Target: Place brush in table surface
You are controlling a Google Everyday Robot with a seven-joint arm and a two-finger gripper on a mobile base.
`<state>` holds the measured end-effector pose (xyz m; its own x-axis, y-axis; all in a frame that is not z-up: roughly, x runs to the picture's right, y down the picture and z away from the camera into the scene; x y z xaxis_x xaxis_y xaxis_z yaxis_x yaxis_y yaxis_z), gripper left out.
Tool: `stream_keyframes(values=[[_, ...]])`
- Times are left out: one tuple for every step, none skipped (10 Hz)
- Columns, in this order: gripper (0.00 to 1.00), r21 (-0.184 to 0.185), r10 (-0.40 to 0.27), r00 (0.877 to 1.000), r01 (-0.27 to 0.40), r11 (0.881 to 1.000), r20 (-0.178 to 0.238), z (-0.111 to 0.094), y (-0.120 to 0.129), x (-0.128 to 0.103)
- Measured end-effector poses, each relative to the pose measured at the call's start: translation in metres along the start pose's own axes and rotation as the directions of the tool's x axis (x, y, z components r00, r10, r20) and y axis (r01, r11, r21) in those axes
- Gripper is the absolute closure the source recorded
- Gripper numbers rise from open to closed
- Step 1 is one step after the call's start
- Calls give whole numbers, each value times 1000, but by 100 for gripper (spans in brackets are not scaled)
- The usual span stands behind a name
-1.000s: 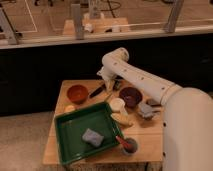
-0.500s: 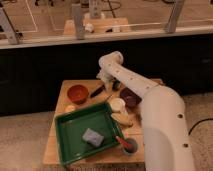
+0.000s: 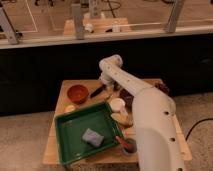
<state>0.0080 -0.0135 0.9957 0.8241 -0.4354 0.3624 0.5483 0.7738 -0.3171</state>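
Observation:
A dark-handled brush [image 3: 97,91] lies on the wooden table [image 3: 65,95] between the orange bowl [image 3: 77,93] and my arm. My gripper [image 3: 107,85] hangs at the end of the white arm, right over the brush's far end near the table's back edge. I cannot make out whether it touches the brush.
A green tray [image 3: 75,131] with a grey sponge [image 3: 92,137] fills the front left of the table. A white cup [image 3: 118,104], a dark bowl [image 3: 127,96] and a small cup with a red utensil [image 3: 128,145] stand along the right, partly behind my arm.
My arm has swung in over the right of the table and now hides more of it. The gripper has stayed by the brush.

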Motion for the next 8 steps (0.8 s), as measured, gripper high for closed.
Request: stream_keyframes(values=[[20,-3,0,1000,0,1000,3,1,0,0],[20,-11,3,1000,-3,1000,6,5,1,1],[20,-17,6,1000,-5,1000,8,8,1,2],[20,-24,9,1000,-9,1000,11,11,1,3],[20,-32,11,1000,-10,999,14,13,2,3],[20,-42,6,1000,-5,999,17,15,2,3],[20,-50,0,1000,1,999,19,16,2,2],[20,-56,-3,1000,4,998,18,18,1,1]])
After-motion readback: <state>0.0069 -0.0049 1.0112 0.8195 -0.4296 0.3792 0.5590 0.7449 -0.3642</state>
